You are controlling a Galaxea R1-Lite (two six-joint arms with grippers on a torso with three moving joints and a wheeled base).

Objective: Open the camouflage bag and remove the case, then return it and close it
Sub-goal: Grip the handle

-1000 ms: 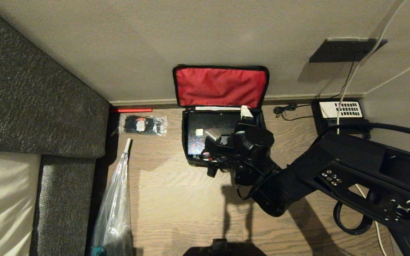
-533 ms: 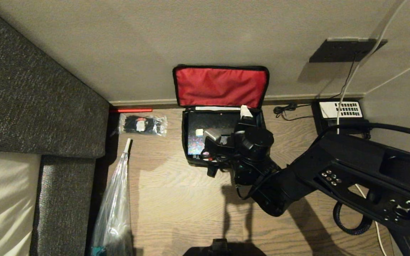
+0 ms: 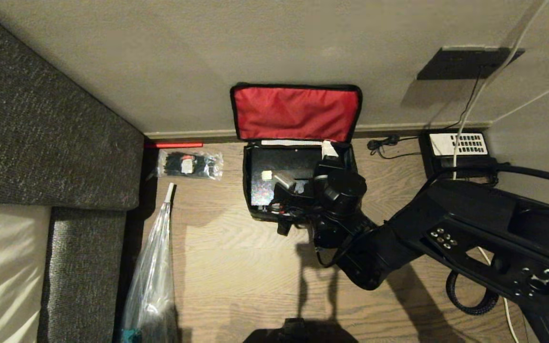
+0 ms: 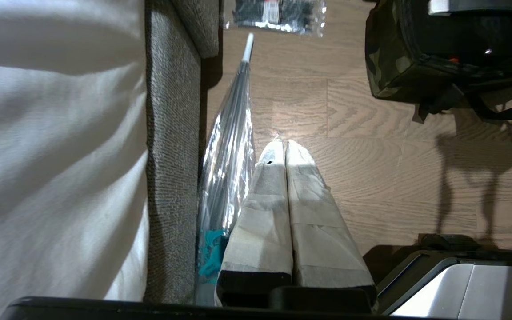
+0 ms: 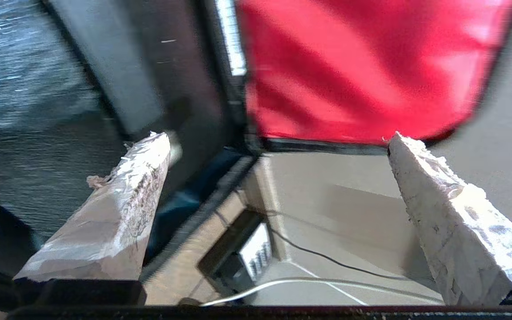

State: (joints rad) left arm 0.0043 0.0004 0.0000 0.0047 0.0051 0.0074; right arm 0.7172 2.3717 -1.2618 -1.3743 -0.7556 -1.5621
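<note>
We look down on a wood-grain floor (image 3: pixel 236 286) bounded by a beige wall (image 3: pixel 255 47). On our left stands a grey woven upholstered sofa (image 3: pixel 41 128) with a cream cushion (image 3: pixel 3 267). Our black right arm (image 3: pixel 446 233) reaches in from the right toward the camouflage bag (image 3: pixel 250 209), a boxy soft fabric bag standing on the floor against the wall. Its lid (image 3: pixel 296 113) is thrown back against the wall, showing red lining. Inside the bag lies the case (image 3: pixel 279 164), flat, black and slightly glossy. The right gripper (image 3: pixel 298 166) hangs over the bag's right end, its white-taped fingers (image 5: pixel 122 200) spread wide and holding nothing; one sits over the case, the other outside the bag. Our left gripper (image 4: pixel 285 146) hovers over the floor beside the sofa, its taped fingers pressed together and empty. A clear plastic-wrapped umbrella (image 3: pixel 153 276) lies along the sofa. A black desk telephone (image 3: pixel 455 152) sits in the right corner. A small clear packet of black ties (image 3: pixel 191 165) lies left of the bag.
</note>
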